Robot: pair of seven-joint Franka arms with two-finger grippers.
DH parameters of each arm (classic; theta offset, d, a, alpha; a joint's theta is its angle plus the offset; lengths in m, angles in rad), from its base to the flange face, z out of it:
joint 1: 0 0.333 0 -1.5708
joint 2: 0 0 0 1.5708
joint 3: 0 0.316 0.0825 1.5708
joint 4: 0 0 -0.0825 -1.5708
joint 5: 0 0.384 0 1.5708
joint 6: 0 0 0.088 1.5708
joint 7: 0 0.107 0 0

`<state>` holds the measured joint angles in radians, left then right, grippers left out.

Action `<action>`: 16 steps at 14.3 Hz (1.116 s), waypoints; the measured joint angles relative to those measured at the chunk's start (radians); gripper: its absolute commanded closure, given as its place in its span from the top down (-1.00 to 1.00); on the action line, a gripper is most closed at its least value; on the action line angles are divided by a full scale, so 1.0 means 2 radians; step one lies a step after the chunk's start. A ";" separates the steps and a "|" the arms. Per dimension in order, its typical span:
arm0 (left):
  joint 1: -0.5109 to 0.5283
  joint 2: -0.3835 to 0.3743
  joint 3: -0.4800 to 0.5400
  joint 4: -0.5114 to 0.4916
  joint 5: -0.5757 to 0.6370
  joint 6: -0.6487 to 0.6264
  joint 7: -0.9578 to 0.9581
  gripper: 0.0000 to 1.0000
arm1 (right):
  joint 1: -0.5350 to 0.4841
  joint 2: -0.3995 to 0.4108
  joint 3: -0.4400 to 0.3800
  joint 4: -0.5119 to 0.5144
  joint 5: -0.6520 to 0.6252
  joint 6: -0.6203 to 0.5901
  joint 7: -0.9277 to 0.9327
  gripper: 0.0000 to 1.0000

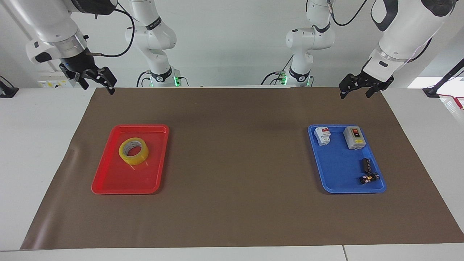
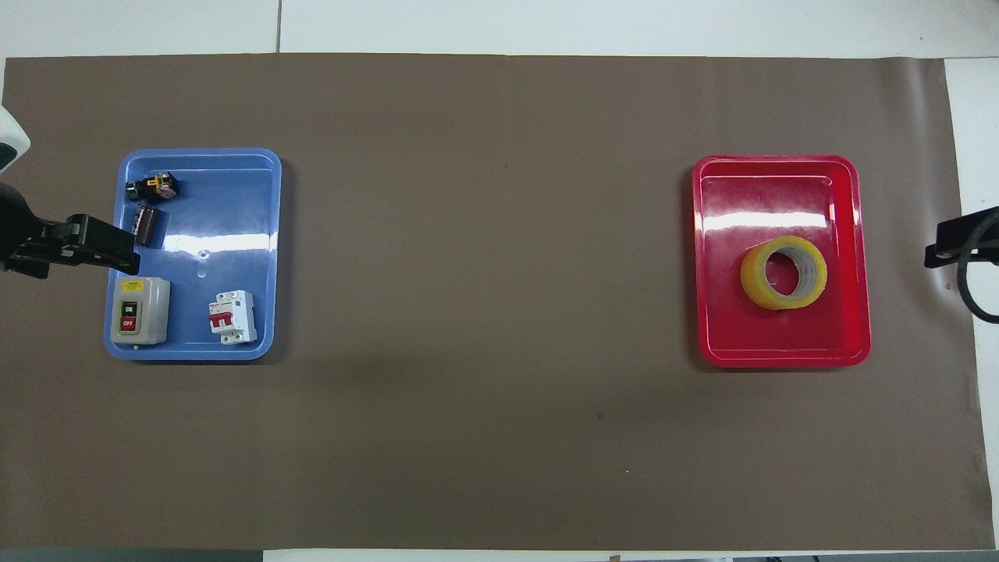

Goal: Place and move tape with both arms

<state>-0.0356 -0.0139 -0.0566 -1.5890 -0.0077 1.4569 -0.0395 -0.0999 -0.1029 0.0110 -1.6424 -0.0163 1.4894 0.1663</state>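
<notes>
Yellow tape (image 1: 133, 151) lies flat in the red tray (image 1: 108, 181) at the right arm's end of the table in the facing view, and nothing is touching it. The right gripper (image 1: 95, 77) hangs high over that end's table edge, well apart from the tray, fingers spread and empty. At the other end the left gripper (image 1: 357, 85) waits in the air over the brown mat's (image 1: 235, 163) edge, also spread with nothing in it, with the blue tray (image 1: 335, 170) of switches and small black parts below it, farther from the robots. From overhead, the tape (image 2: 783, 272) sits in the half of the red tray (image 2: 780, 176) nearer to the robots, its hole facing up. Only the tip of the right gripper (image 2: 956, 243) pokes in at the frame's edge, and the left gripper (image 2: 78, 248) overlaps the blue tray's (image 2: 234, 187) rim from above. By my reading the placing is done: tape down, both arms clear, and little or nothing left.
</notes>
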 measured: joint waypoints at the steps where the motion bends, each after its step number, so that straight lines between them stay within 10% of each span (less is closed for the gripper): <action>1: 0.000 0.000 0.000 0.000 0.000 0.000 0.000 1.00 | -0.001 -0.001 0.000 -0.004 0.000 0.003 0.000 1.00; 16: 0.000 0.000 0.000 0.000 0.000 0.000 0.000 1.00 | 0.041 0.010 0.008 -0.005 0.001 0.015 0.000 1.00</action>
<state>-0.0356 -0.0139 -0.0566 -1.5890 -0.0077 1.4569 -0.0395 -0.0174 -0.0824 0.0264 -1.6533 -0.0138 1.5187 0.1664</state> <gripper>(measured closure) 0.000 0.000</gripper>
